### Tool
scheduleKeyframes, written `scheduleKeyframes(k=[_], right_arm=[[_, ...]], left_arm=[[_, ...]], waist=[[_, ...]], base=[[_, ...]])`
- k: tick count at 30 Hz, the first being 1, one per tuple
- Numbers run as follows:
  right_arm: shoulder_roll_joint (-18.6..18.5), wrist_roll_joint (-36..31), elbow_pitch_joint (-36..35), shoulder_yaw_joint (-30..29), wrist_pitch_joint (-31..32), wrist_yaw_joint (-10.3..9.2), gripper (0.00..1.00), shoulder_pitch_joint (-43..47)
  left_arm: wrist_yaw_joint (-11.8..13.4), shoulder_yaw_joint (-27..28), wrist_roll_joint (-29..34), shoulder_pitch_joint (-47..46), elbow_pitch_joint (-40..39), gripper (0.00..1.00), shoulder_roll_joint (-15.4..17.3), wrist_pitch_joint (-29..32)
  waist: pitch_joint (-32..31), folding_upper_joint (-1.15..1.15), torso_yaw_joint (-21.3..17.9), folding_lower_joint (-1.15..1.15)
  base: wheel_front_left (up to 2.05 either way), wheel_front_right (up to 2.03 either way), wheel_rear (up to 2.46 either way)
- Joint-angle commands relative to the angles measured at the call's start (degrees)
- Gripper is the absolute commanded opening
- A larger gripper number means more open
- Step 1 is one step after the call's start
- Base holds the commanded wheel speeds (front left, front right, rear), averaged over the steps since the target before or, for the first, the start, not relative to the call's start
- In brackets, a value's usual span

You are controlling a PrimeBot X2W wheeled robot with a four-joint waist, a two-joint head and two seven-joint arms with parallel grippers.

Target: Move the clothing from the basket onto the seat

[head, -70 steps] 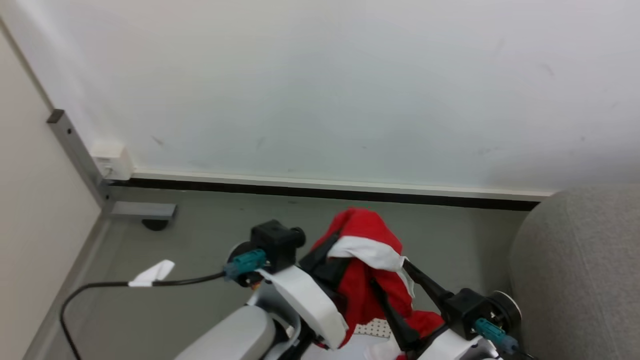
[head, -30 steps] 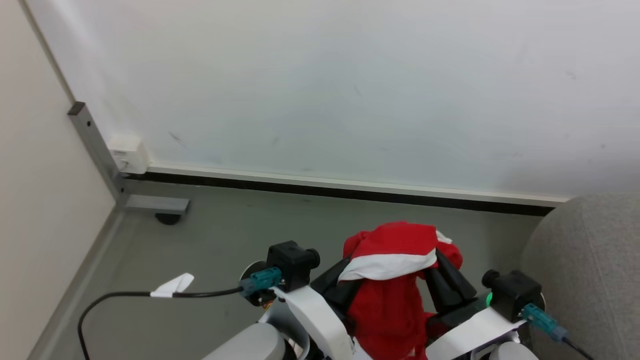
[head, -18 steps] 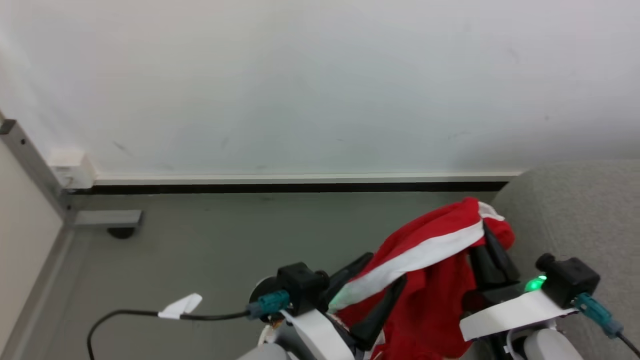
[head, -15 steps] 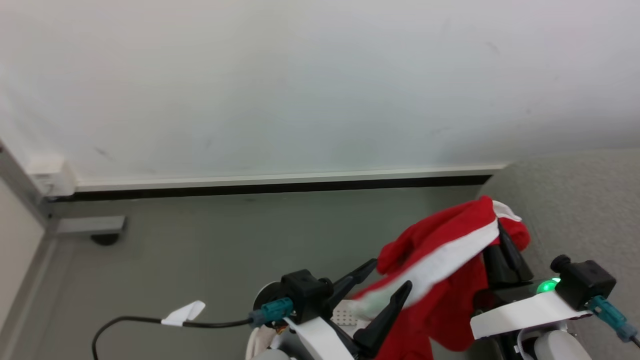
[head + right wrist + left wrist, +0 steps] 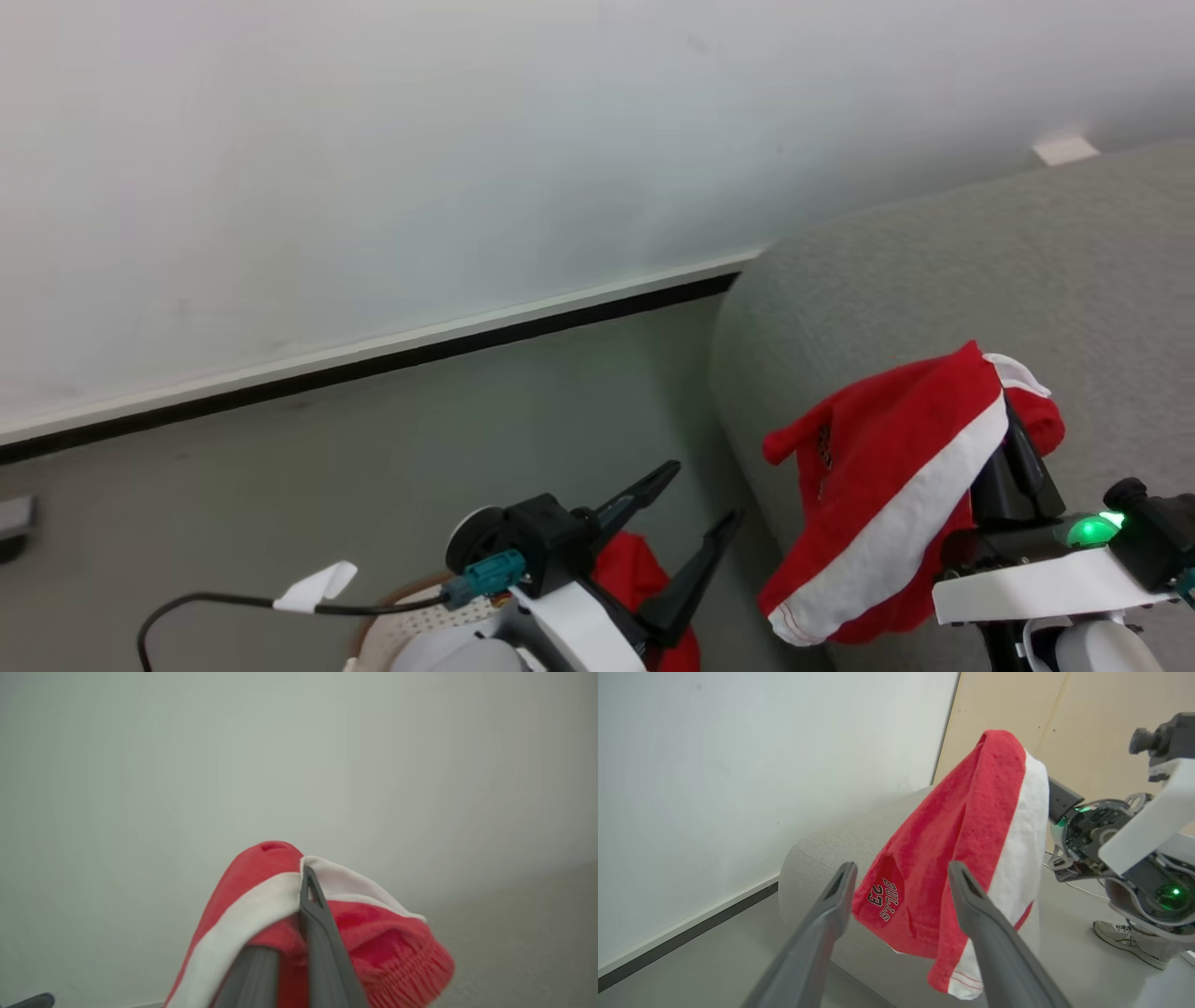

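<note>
A red piece of clothing (image 5: 887,467) with a white stripe hangs from my right gripper (image 5: 1008,439), which is shut on its top fold above the front of the grey seat (image 5: 934,271). The right wrist view shows the same clothing (image 5: 261,896) draped over the closed right gripper (image 5: 301,891). My left gripper (image 5: 702,493) stands open and empty, left of the hanging garment and apart from it. From the left wrist, the clothing (image 5: 971,812) hangs beyond the spread left gripper (image 5: 901,872). Below the left arm, a second red garment (image 5: 635,569) lies in the basket (image 5: 373,621).
A white wall with a dark skirting strip (image 5: 373,359) runs behind the grey floor (image 5: 420,429). A black cable with a white tag (image 5: 313,586) trails from my left wrist. A shoe (image 5: 1120,935) rests on the floor beyond my right arm.
My left gripper has opened and let go of the garment, which now hangs from the right gripper alone. The head view has swung right, bringing far more of the seat into view.
</note>
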Motion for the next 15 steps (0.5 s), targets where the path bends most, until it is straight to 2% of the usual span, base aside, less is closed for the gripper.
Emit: scheduleKeyframes(k=[1, 7, 15], right_arm=[[-0.59, -0.03, -1.31, -0.18, -0.02, -0.12, 0.0, 0.9], [-0.4, 0.44, -3.43, -0.65, -0.02, -0.12, 0.0, 2.29], [-0.11, -0.54, -3.91, -0.78, 0.1, -0.12, 0.0, 0.96]], left_arm=[[0.18, 0.27, 0.66, -0.63, -0.14, 1.0, 0.54, -0.55], [0.34, 0.06, 1.7, -1.13, 0.19, 1.0, 1.58, -0.71], [0.5, -0.48, 2.42, -1.92, 0.42, 1.0, 1.33, -0.64]], waist=[[1.16, 0.0, -3.51, 0.0], [2.5, 0.0, -5.89, 0.0], [3.55, 0.0, -5.99, 0.0]], base=[[0.0, 0.0, 0.0], [0.0, 0.0, 0.0], [0.0, 0.0, 0.0]])
